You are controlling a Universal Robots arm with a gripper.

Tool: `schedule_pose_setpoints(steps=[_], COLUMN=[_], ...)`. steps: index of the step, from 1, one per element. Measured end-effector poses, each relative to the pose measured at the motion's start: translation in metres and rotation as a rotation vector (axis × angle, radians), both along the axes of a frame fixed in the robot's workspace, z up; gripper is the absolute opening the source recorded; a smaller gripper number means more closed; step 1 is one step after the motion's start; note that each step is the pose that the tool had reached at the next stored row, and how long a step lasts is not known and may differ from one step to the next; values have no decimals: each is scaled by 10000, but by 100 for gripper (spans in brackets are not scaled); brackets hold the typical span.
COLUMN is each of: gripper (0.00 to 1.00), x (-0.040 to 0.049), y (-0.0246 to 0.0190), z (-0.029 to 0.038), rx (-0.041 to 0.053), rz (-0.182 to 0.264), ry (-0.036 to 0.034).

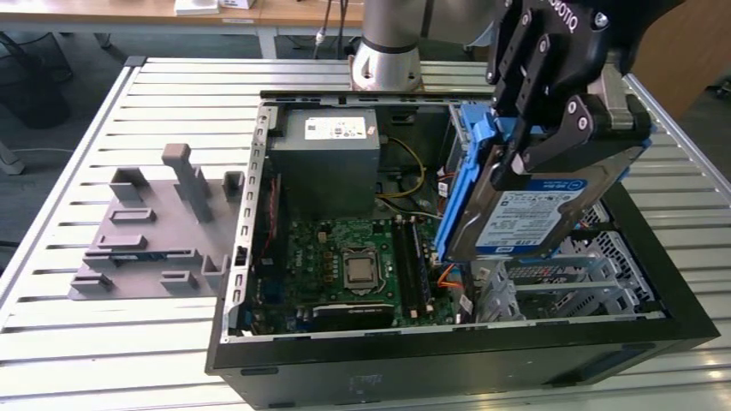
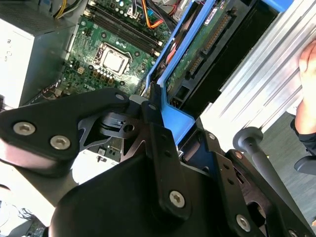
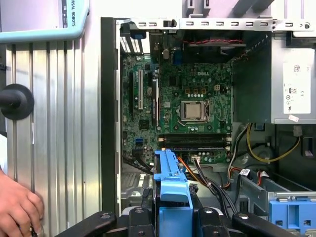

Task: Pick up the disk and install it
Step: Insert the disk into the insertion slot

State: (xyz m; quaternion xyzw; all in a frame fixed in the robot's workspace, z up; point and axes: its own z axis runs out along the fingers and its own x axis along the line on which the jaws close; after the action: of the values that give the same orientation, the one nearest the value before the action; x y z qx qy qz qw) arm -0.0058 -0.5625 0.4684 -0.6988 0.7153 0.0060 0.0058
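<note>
The disk (image 1: pixel 531 214), a silver drive with a white-and-blue label in a blue plastic bracket (image 1: pixel 463 184), hangs tilted on edge over the open computer case (image 1: pixel 457 360). My gripper (image 1: pixel 528 163) holds its upper end. In the exterior view it sits over the case's right part, just above the grey metal drive cage (image 1: pixel 560 282). In the second wrist view the gripper (image 2: pixel 165 118) holds the blue bracket (image 2: pixel 175 121), and the disk's green circuit side (image 2: pixel 195 57) faces sideways. The first wrist view shows the bracket (image 3: pixel 170 180) between my black fingers (image 3: pixel 148 217).
Inside the case lie the green motherboard (image 1: pixel 354 257) and a grey power supply box (image 1: pixel 325 158). A grey plastic fixture (image 1: pixel 149 231) stands on the slatted table (image 1: pixel 137 342) at the exterior view's left. A person's hand (image 3: pixel 17 207) rests on the table near the case, beside a black knob (image 3: pixel 15 101).
</note>
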Motion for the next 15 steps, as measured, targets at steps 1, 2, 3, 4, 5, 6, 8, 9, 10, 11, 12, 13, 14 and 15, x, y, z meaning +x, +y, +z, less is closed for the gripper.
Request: schedule_pose_setpoints(steps=[1, 2, 3, 4, 5, 6, 8, 9, 10, 11, 12, 13, 14, 15], gripper=[36, 36, 36, 36, 36, 36, 36, 36, 36, 36, 36, 36, 36, 36], x=[10, 23, 40, 54, 67, 80, 106, 121, 139, 160, 181, 203, 228, 254], y=[-1, -3, -6, -9, -15, -23, -37, -41, -43, -44, -44, -44, -45, -45], z=[-1, -4, -7, -11, -15, -20, -31, -36, -40, -43, -46, -50, -53, -56], rx=[-2, -3, -2, 0, -1, -1, 0, 1, 0, -3, -3, -3, -3, -3], rz=[0, -1, -2, -1, -2, -1, -2, -2, -2, -1, -1, -1, -1, -1], ry=[1, 1, 0, 0, 0, 0, 0, 0, 0, 1, 0, 1, 0, 1])
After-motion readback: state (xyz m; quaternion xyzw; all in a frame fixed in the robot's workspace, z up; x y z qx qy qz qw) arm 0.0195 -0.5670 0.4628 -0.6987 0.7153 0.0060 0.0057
